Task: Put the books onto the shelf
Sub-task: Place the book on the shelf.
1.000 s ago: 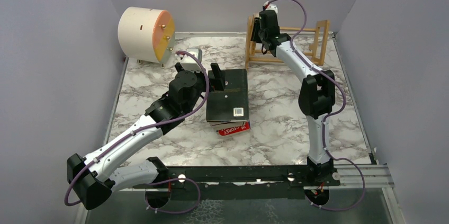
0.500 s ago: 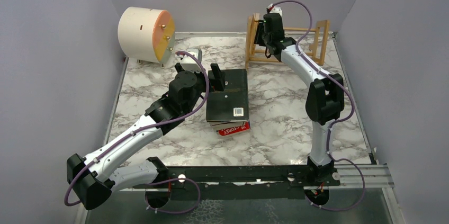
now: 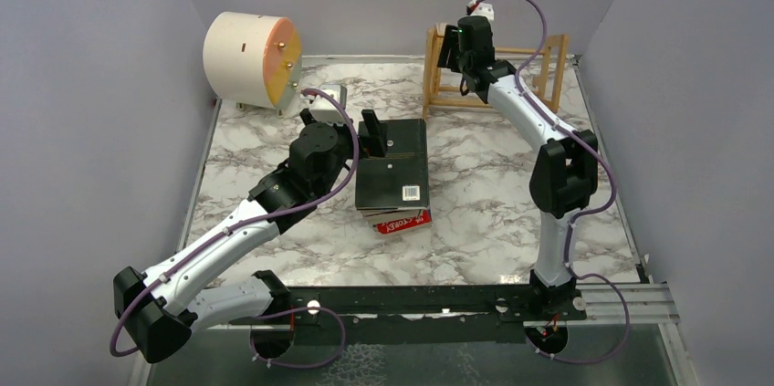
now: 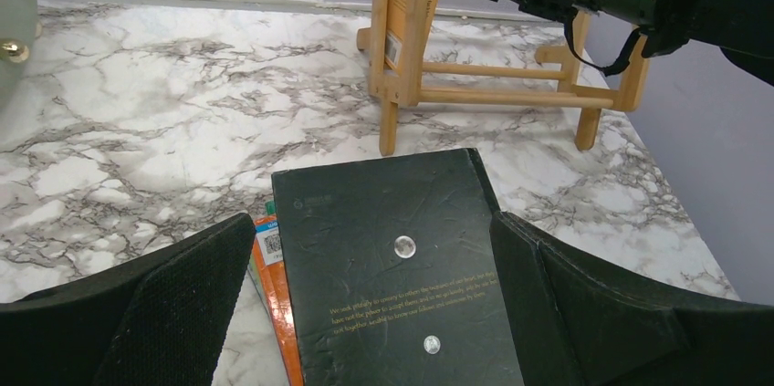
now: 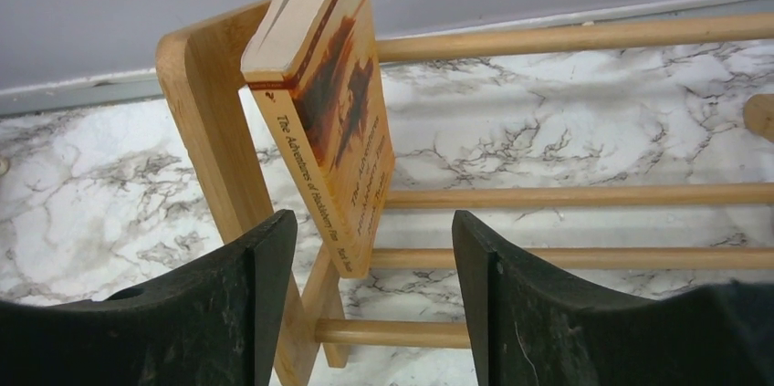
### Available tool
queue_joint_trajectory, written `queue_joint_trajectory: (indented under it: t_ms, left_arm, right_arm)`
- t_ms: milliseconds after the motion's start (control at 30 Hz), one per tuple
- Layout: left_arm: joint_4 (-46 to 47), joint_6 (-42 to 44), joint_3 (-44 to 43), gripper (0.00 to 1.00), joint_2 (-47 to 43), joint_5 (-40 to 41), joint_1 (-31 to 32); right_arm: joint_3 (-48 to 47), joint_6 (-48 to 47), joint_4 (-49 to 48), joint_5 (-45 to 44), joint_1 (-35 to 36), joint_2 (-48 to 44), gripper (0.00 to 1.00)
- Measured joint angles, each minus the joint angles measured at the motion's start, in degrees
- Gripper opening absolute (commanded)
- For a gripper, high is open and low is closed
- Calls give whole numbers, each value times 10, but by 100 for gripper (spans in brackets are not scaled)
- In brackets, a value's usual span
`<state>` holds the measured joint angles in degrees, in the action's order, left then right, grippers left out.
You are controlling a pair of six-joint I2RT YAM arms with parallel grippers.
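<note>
worktop (image 3: pixel 484 213) white, veined grey. shelf (image 5: pixel 210 130) pale wood. top book (image 4: pixel 392 267) black; orange book (image 4: pixel 281 313) and red book (image 3: pixel 403 223) beneath. shelved book (image 5: pixel 342 121) orange-brown. drum (image 3: pixel 237 56) cream, face orange.

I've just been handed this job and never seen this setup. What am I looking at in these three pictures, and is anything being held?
Two robot arms work over a marble table. The overhead picture shows both; the other two come from cameras on each wrist, the black shapes being that arm's own fingers. The left gripper is open above a stack of books, dark one on top. The right gripper is open at the wooden shelf, where one book leans on the end frame. Nothing is held.
</note>
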<state>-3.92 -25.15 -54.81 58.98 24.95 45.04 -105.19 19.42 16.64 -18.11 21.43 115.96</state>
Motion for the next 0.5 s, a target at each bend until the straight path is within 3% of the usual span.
queue_joint_trajectory:
  t_ms: [500]
  left_arm:
    - [0, 1, 0, 99, 4, 5, 0]
  right_arm:
    - [-61, -7, 29, -44, -13, 63, 68]
